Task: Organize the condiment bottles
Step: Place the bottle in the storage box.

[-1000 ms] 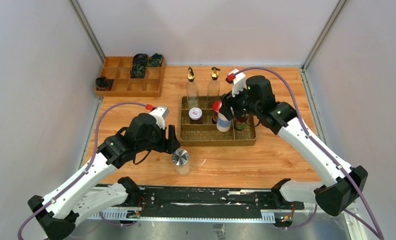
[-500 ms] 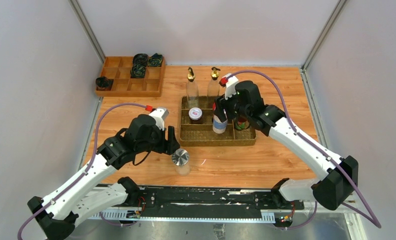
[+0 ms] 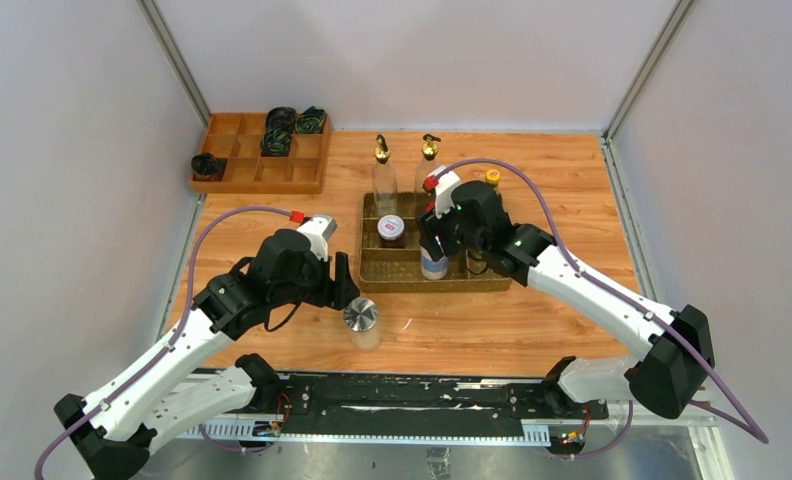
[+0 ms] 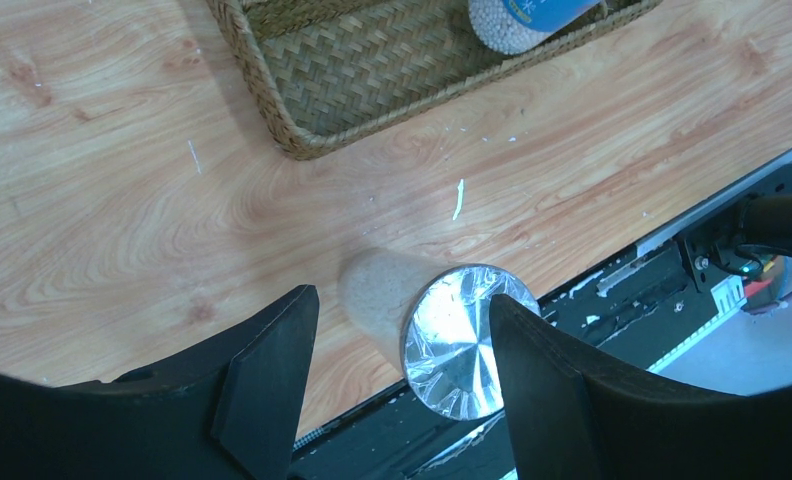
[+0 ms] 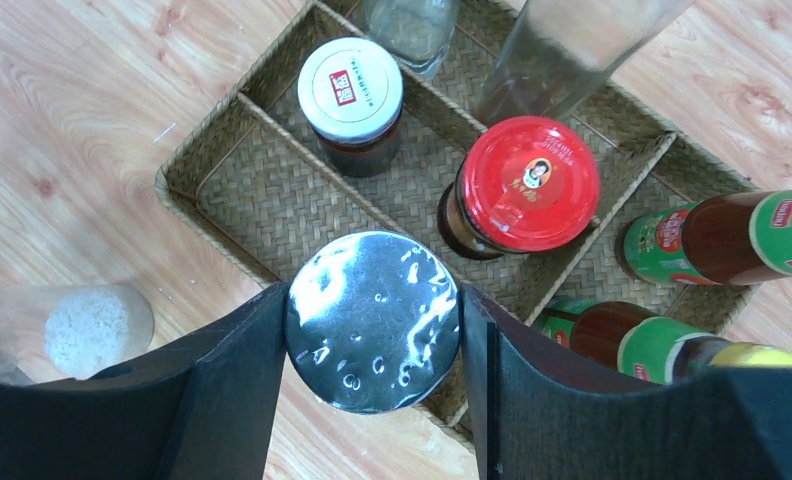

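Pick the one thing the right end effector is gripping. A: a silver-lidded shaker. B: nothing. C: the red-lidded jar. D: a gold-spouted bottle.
A: in the right wrist view the fingers of the right end effector press both sides of the silver-lidded shaker, while the red-lidded jar stands free in the woven tray.

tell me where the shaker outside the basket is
Top view: the shaker stands on the table just in front of the basket's near-left corner, close to the left pincer.
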`<state>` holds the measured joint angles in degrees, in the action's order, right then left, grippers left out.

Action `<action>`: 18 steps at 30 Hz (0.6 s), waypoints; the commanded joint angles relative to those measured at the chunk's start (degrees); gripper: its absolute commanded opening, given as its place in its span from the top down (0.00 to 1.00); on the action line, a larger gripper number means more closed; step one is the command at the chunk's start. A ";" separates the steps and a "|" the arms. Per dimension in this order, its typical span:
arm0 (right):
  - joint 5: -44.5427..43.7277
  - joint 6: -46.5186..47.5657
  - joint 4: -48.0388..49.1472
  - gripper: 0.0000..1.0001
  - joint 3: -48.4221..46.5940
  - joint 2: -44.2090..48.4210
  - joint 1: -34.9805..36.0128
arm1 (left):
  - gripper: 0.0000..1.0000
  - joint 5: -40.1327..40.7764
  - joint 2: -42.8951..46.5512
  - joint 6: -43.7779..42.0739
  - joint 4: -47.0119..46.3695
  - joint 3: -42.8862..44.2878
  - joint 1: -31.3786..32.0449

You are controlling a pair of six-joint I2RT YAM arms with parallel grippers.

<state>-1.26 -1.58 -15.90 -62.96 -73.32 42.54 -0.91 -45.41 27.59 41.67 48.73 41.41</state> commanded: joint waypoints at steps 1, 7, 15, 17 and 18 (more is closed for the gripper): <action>-4.01 0.82 4.36 0.38 1.61 2.67 2.20 | 0.31 -0.37 0.71 -0.77 -0.20 -0.98 0.34; -4.66 0.62 6.71 0.38 4.07 3.25 2.19 | 0.31 -0.44 0.63 -0.83 -0.25 -1.14 0.34; -5.51 0.37 8.65 0.38 5.65 2.46 2.19 | 0.32 -0.31 0.09 -0.88 -0.29 -1.18 0.34; -5.96 0.33 9.20 0.38 6.17 2.29 2.27 | 0.31 -0.33 0.09 -0.91 -0.35 -1.18 0.34; -6.10 0.31 9.45 0.38 6.43 2.18 2.25 | 0.31 -0.31 0.08 -0.88 -0.36 -1.18 0.34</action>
<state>-5.41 -1.48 -10.83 -57.67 -71.94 44.14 -0.93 -45.36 27.57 41.69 48.07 41.41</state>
